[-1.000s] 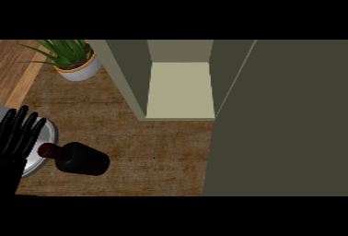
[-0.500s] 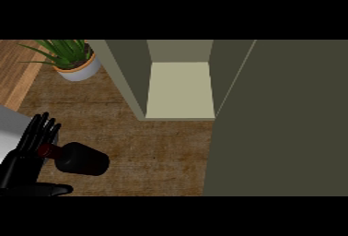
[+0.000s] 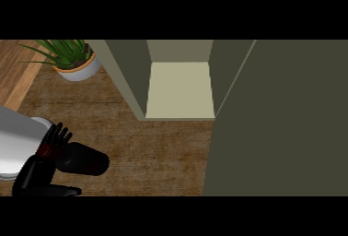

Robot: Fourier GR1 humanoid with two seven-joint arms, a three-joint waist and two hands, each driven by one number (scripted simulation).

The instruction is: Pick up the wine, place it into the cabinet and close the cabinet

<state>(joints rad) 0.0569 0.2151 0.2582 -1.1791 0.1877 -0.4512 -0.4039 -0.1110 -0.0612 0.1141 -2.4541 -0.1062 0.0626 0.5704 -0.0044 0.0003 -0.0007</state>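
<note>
Left hand (image 3: 42, 170) is beside the wine (image 3: 81, 158), fingers straight along its neck, thumb out, not clamped. Risk, as I judge: the bottle, lying left of and nearer than the cabinet (image 3: 180, 87), rolls if nudged. Brown worktop (image 3: 156, 152); cabinet door (image 3: 285, 120) open; potted plant (image 3: 71, 57) left of cabinet.

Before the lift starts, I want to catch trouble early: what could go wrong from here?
The left hand is at the wine bottle, its fingers reaching past the neck rather than clearly curled round it, so the bottle might slip or tip on lifting. The cabinet opening looks narrow, and the open door stands beside it; the bottle could clip the frame or the door going in.
</note>
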